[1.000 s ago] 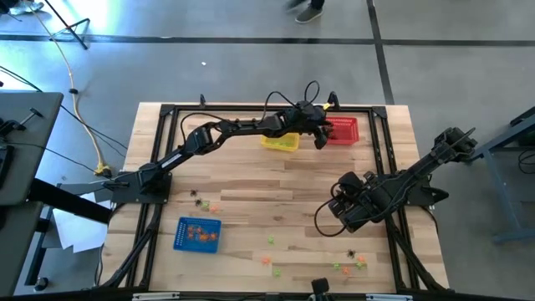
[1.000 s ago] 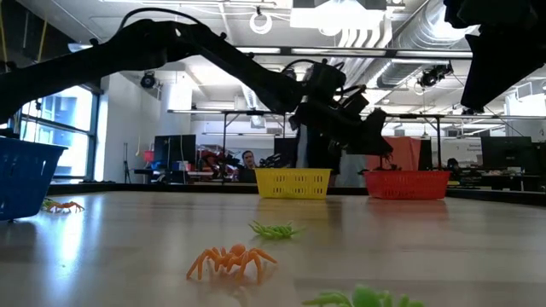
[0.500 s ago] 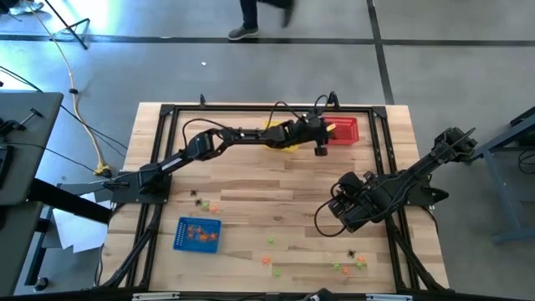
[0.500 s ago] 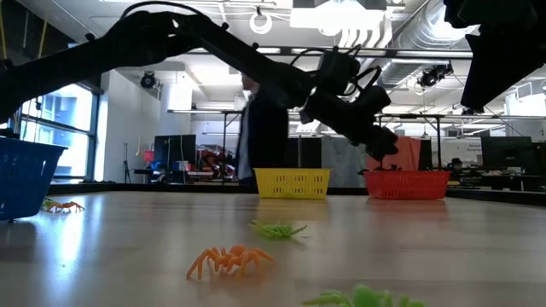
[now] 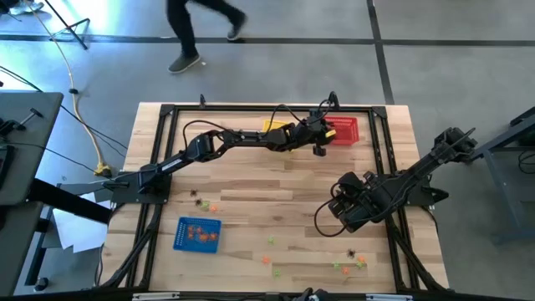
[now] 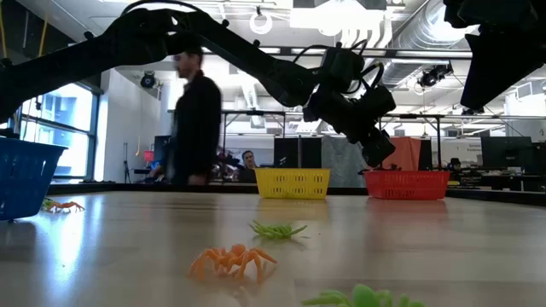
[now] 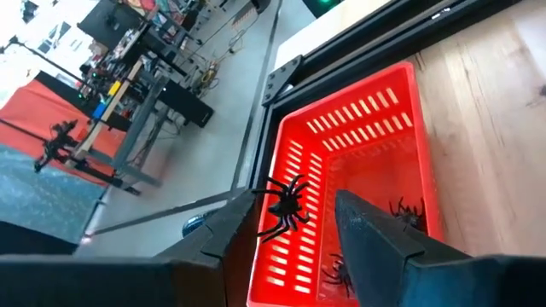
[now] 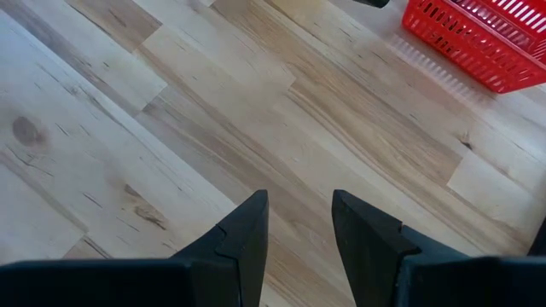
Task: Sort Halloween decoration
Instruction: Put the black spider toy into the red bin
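The Halloween decoration is tiny plastic spiders. A black spider (image 7: 286, 205) shows between the open fingers of my left gripper (image 7: 294, 213), which reaches over the red basket (image 7: 358, 162) at the table's far side (image 5: 320, 144). Two more black spiders (image 7: 405, 211) lie inside that basket. Orange (image 6: 232, 258), green (image 6: 277, 228) and black (image 5: 198, 199) spiders lie scattered on the wood. My right gripper (image 8: 299, 213) stands open above bare wood at the right (image 5: 343, 209). My left gripper has the black spider (image 7: 286, 205) between its spread fingers, close beside one fingertip (image 7: 247, 209). Whether that finger touches the spider, I cannot tell. The spider is above the red basket's inside, clear of its floor.
A yellow basket (image 6: 293, 182) stands left of the red one, partly under my left arm. A blue basket (image 5: 198, 234) with orange trinkets sits near the front left. More trinkets (image 5: 351, 259) lie near the front right. A person (image 6: 196, 119) walks behind the table.
My left gripper has stayed nearly in place over the red basket, but its wrist has rolled. The person behind the table has walked toward the left.
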Controlling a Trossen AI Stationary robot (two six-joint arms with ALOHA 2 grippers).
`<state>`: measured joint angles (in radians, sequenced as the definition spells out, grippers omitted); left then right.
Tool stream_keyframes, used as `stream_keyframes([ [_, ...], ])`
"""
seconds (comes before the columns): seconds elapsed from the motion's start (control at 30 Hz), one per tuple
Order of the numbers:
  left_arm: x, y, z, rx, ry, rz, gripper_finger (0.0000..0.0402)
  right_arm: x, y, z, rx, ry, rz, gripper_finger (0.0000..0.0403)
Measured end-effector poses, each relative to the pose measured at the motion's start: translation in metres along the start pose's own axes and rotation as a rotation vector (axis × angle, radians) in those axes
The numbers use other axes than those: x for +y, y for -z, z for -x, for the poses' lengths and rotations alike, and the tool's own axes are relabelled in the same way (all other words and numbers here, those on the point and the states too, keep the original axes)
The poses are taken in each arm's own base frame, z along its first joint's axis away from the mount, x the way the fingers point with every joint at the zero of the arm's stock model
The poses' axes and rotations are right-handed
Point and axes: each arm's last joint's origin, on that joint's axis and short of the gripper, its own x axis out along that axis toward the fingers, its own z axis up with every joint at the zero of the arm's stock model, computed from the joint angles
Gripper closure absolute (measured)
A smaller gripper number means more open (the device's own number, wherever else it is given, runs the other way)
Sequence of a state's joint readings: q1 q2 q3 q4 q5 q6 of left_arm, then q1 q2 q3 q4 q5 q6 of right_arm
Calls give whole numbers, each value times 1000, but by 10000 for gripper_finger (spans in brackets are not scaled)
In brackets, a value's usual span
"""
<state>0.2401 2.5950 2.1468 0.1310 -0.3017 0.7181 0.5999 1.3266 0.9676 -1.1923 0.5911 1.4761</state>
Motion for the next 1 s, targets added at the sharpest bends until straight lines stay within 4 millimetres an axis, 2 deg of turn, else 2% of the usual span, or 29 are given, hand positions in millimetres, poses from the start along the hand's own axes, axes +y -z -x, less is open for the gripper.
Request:
stream_keyframes([
  [0.23,0,0,0,0,1,83,256,0,0,0,0,0,0,274],
  [0.47,0,0,0,0,2,88,260,0,0,0,0,0,0,274],
  [0.6,0,0,0,1,2,91,295,0,0,0,0,-1,0,274],
  [0.8,2,2,-1,3,0,134,387,0,0,0,0,-1,0,274],
  [1.0,4,4,-2,5,-3,145,394,0,0,0,0,-1,0,274],
])
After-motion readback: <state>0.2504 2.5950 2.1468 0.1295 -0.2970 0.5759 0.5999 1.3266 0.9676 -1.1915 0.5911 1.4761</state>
